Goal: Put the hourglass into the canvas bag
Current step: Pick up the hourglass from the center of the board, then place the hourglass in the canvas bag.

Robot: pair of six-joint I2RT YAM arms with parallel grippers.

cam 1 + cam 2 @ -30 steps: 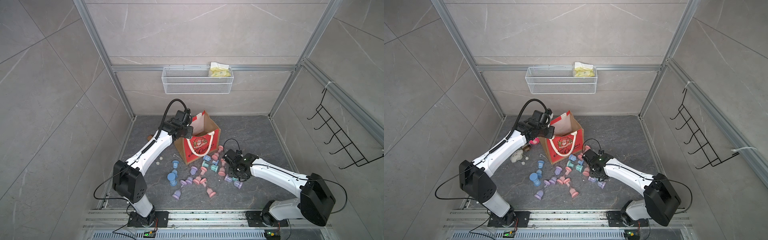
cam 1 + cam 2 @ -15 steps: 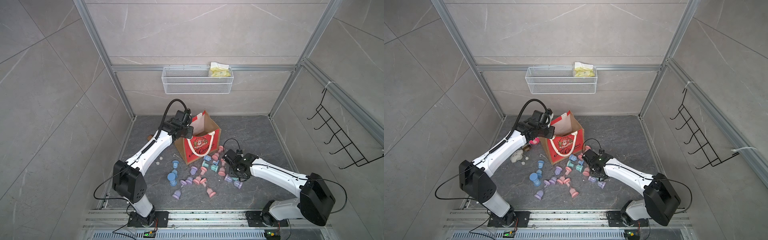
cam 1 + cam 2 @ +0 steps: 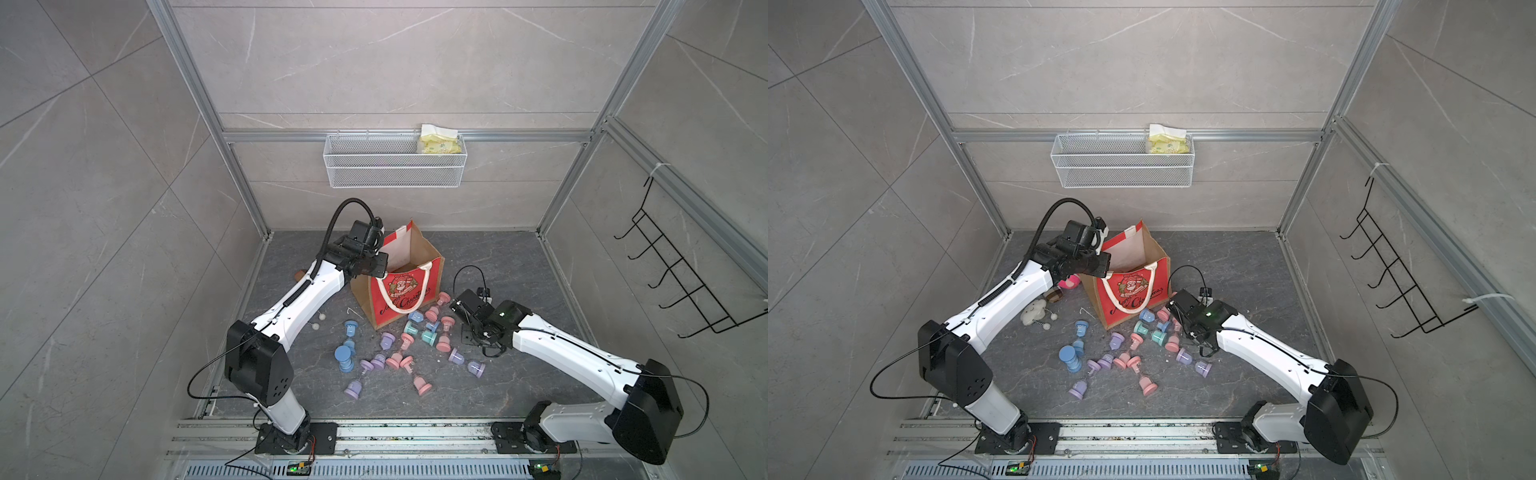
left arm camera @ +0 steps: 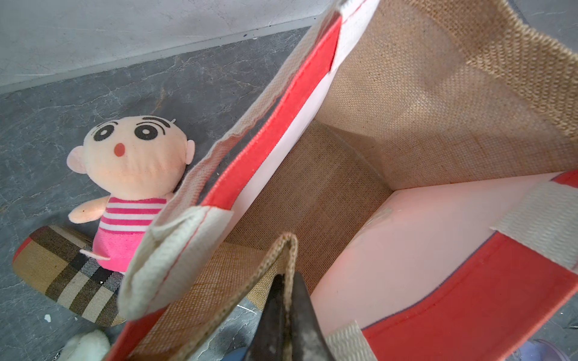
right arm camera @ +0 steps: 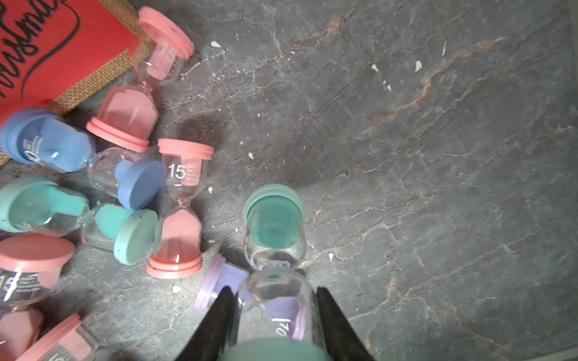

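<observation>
The canvas bag (image 3: 401, 291) (image 3: 1129, 293) stands open on the dark floor, with its red Santa front facing the arms. My left gripper (image 3: 379, 266) (image 3: 1100, 266) (image 4: 289, 278) is shut on the bag's burlap rim and holds the mouth open. The inside of the bag (image 4: 344, 187) shows only bare burlap and white lining. My right gripper (image 3: 459, 309) (image 3: 1177, 309) (image 5: 272, 293) is shut on the glass bulb of a teal hourglass (image 5: 275, 225) just right of the bag. That hourglass is held over a purple hourglass (image 5: 219, 281).
Several pink, blue, teal and purple hourglasses (image 3: 395, 357) (image 5: 178, 206) lie scattered in front of the bag. A plush doll (image 4: 134, 162), a plaid case (image 4: 62, 275) and a white fluffy toy (image 3: 1034, 313) lie left of it. The white wire basket (image 3: 395, 166) and a hook rack (image 3: 681, 282) hang on the walls.
My right gripper has closed on the teal hourglass. The right arm has lifted it a little, and the left still holds the bag's rim.
</observation>
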